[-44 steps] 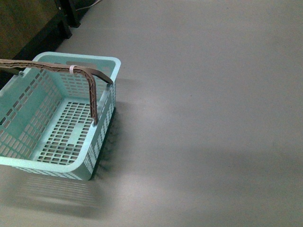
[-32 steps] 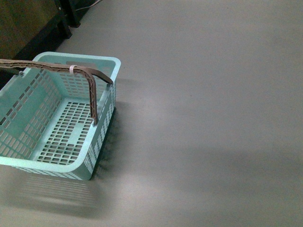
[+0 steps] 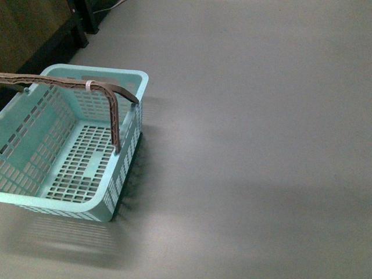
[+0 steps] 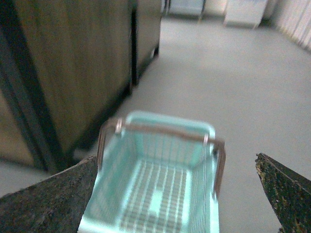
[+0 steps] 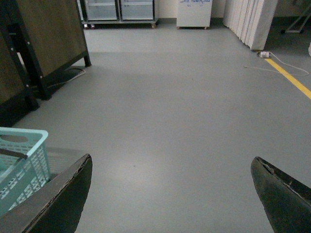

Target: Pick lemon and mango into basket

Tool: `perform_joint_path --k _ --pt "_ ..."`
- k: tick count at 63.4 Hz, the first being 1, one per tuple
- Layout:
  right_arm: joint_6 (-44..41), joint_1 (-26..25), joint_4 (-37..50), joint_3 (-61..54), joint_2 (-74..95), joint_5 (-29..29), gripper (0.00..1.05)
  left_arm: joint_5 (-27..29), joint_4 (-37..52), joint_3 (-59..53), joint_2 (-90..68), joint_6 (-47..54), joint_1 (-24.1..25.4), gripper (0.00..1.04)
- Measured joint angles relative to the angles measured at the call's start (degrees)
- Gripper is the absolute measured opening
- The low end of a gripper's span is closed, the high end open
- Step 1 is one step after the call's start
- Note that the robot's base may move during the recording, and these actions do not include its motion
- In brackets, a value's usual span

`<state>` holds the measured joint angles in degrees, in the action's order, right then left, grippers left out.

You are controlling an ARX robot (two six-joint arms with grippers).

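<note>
Front view: basket (image 3: pixel 125 78) empty on floor (image 3: pixel 261 145); lemon, mango not visible, both left to pick. Left tool (image 4: pixel 175 162) and right tool (image 5: pixel 170 162) spread apart, empty.

A wooden cabinet (image 4: pixel 73 63) stands on the grey floor (image 3: pixel 261 116).

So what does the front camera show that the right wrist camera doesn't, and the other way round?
Only the front view shows most of the inside of the basket, with no fruit visible in it, and of its brown handle. Only the right wrist view shows the right gripper, open, a yellow floor line and a white cabinet far off. Both show the mint-green basket on grey floor; neither shows any fruit.
</note>
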<state>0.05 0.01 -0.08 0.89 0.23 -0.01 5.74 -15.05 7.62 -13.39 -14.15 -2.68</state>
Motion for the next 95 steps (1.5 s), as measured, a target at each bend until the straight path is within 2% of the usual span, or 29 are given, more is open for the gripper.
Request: perform_joint_path --k 8,16,22,28,34,53,72,85,95 --pt "0.0 0.0 0.0 0.0 0.0 0.0 0.96 -3.5 8.1 1.4 -12.7 -12.3 0.6 0.98" --pt "0.0 0.0 0.0 0.0 0.0 0.0 0.96 -6.4 22.4 3.6 -29.4 -21.8 2.2 0.98" --pt "0.0 0.0 0.0 0.0 0.0 0.0 0.96 -6.5 34.0 6.2 -44.6 -28.7 3.1 0.98" --pt "0.0 0.0 0.0 0.0 0.0 0.0 0.96 -4.3 43.1 9.3 -57.9 -33.6 3.8 0.98" --pt "0.0 0.0 0.0 0.0 0.0 0.0 0.96 -2.5 51.9 17.0 -77.1 -39.3 4.2 0.98" --pt "0.0 0.0 0.0 0.0 0.0 0.0 0.96 3.2 53.1 34.2 -100.8 -47.4 1.9 0.98" --pt "0.0 0.0 0.0 0.0 0.0 0.0 0.96 2.7 45.3 57.8 -118.0 -53.4 0.9 0.98" --pt "0.0 0.0 0.0 0.0 0.0 0.0 0.96 0.9 43.8 64.2 -122.5 -54.8 0.3 0.66" --pt "0.0 0.0 0.0 0.0 0.0 0.0 0.96 1.4 39.8 68.0 -124.1 -56.4 -0.6 0.27"
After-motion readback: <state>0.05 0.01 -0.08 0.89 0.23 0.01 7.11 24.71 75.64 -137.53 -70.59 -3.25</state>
